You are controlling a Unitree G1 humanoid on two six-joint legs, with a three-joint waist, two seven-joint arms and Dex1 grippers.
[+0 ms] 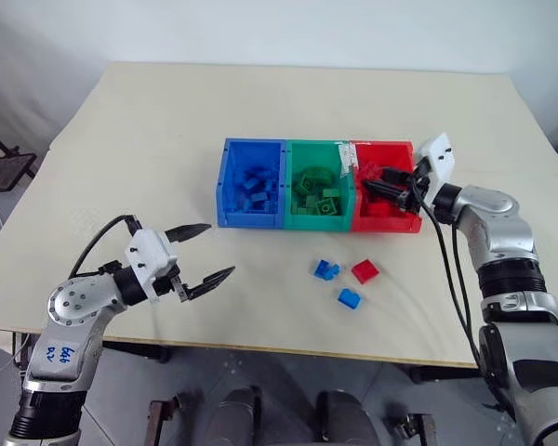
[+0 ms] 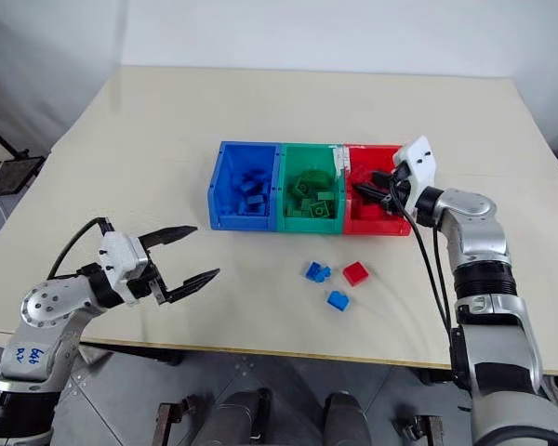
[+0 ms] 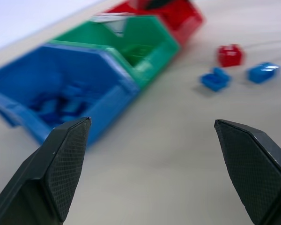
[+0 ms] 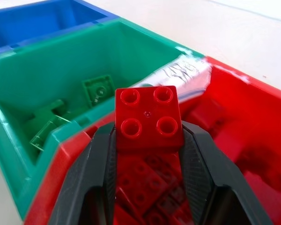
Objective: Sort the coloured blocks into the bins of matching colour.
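From my station I see the right gripper [image 4: 147,140] clamped on a red block [image 4: 148,117], a square brick with four round studs on its upper face, pinched by its two sides between the black fingers. That block hangs over the red bin [image 1: 405,223], which sits at the right end of a joined row with the green bin [image 1: 318,219] in the middle and the blue bin [image 1: 251,219] at the left. Each bin already holds bricks of its own colour. The row stands on the pale table [image 1: 167,130]. In front of the bins, on the bare tabletop, lie three loose pieces: a red brick [image 1: 365,270], a blue brick [image 1: 326,269] just to its left, and another blue brick [image 1: 349,298] a little nearer to me. My left gripper [image 1: 205,252] hovers over the near left part of the table with its fingers spread wide and nothing between them, well apart from the loose bricks and pointing roughly toward them and the bins.
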